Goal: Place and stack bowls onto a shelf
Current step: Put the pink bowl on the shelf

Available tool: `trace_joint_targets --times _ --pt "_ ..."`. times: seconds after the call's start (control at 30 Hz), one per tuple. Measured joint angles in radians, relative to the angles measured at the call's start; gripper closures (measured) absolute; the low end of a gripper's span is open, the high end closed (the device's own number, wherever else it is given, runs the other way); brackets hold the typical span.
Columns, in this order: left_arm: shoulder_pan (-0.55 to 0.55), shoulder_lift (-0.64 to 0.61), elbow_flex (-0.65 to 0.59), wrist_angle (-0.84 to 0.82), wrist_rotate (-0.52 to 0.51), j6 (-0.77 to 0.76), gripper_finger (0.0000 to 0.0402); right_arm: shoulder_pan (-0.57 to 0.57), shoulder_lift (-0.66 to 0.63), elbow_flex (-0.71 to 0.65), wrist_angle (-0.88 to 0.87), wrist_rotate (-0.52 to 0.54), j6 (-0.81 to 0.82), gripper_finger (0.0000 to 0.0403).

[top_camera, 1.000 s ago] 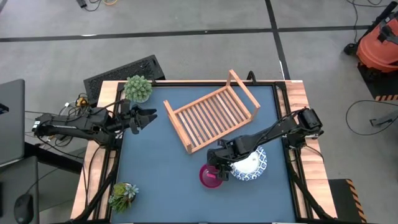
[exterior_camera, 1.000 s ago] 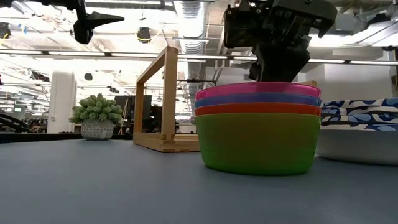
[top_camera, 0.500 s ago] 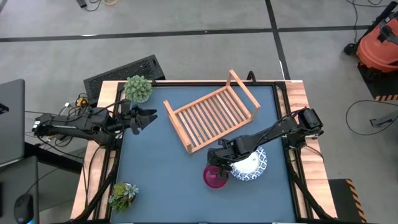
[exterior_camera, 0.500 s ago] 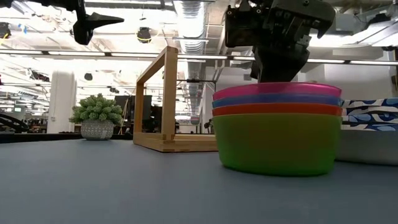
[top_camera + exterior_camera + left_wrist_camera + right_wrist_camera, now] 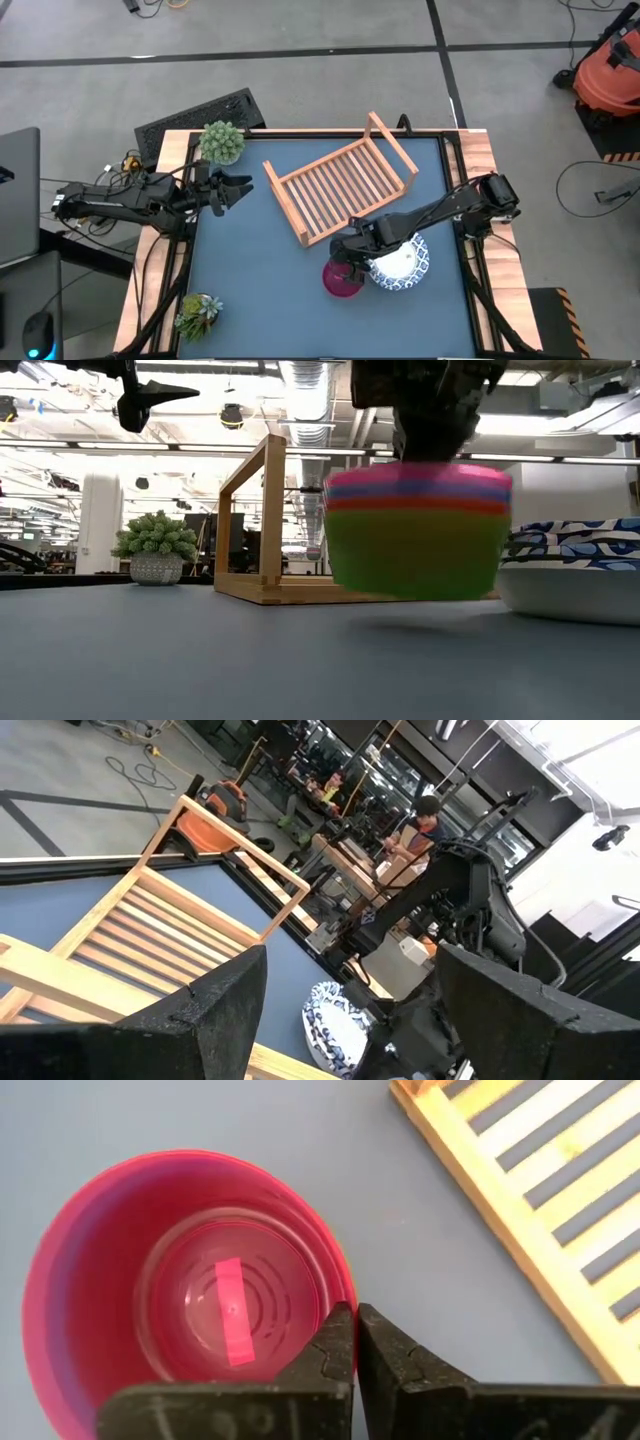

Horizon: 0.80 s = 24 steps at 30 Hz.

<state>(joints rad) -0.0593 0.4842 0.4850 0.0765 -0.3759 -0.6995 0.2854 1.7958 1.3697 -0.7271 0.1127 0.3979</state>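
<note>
Right gripper (image 5: 354,1342), fingers clenched on the rim of the nested pink-topped, green-bottomed plastic bowl stack (image 5: 417,530), holds it just clear of the blue bench (image 5: 260,280) at lower centre; recommend a level carry onto the light wooden slatted shelf (image 5: 338,188); left gripper (image 5: 238,188), fingers released, waits upper left.

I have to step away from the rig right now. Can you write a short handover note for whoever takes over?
Right tool: shut on the rim of the nested bowl stack (pink on top, green at the bottom), which hangs just clear of the table, between the shelf and the white patterned bowl.
Left tool: open, holding nothing, raised over the table's left edge.
Done: stack gripped and lifted.
Left: nothing is on the shelf yet; set the stack on it, then the white patterned bowl.
</note>
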Motion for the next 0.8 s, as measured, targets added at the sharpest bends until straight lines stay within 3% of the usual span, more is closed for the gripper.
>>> trace_joint_targets --times 0.37,0.8 --pt "0.000 0.000 0.000 -0.013 0.000 -0.001 0.0127 -0.021 -0.001 0.021 -0.030 -0.128 -0.034 0.0381" --pt "0.000 0.000 0.000 -0.019 0.000 -0.003 0.0127 -0.066 -0.001 0.021 -0.020 -0.190 -0.077 0.0381"
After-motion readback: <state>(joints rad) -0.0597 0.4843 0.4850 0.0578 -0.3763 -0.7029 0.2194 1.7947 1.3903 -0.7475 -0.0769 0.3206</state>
